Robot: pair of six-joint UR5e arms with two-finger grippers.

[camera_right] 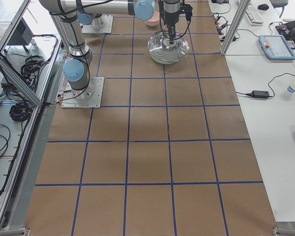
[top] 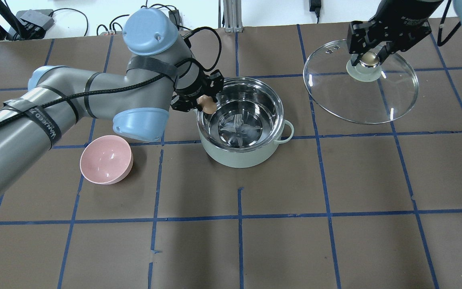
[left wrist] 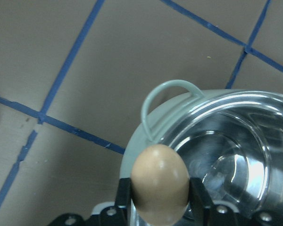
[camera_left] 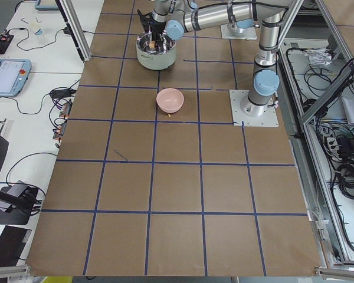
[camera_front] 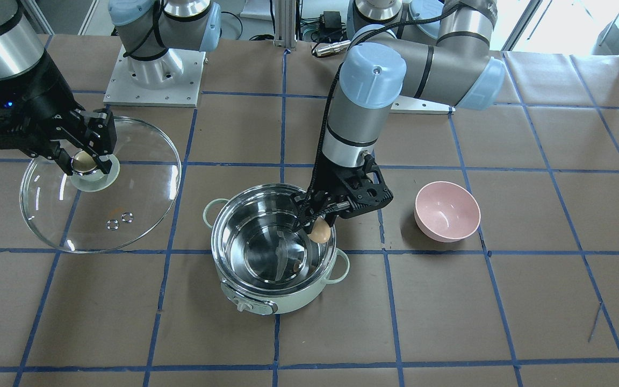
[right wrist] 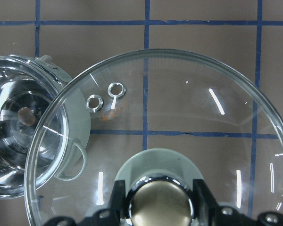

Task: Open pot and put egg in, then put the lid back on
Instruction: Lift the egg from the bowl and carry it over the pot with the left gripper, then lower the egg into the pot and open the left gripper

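1. The egg (left wrist: 160,181) is clamped between the two fingers of the left tool (camera_front: 317,228). It is held just above the pot's rim, on the side toward the pink bowl (camera_front: 447,210).
2. The pot (camera_front: 288,301) stands uncovered on the desk (camera_front: 449,322); the egg is not yet inside it.
3. The lid (camera_front: 127,183) is held by its knob (right wrist: 159,202), on which the right tool (right wrist: 158,197) is closed. It is well apart from the pot, on the side away from the bowl.
4. The egg-placing step is judged to be in hand. The egg would need to be carried inward past the rim and lowered near the bottom before the fingers are parted, since a drop onto steel could crack it.
5. The lid's edge does not touch the desk. A brownish spot in the pot's interior is taken for the egg's reflection. Both side views are too small to be of use.
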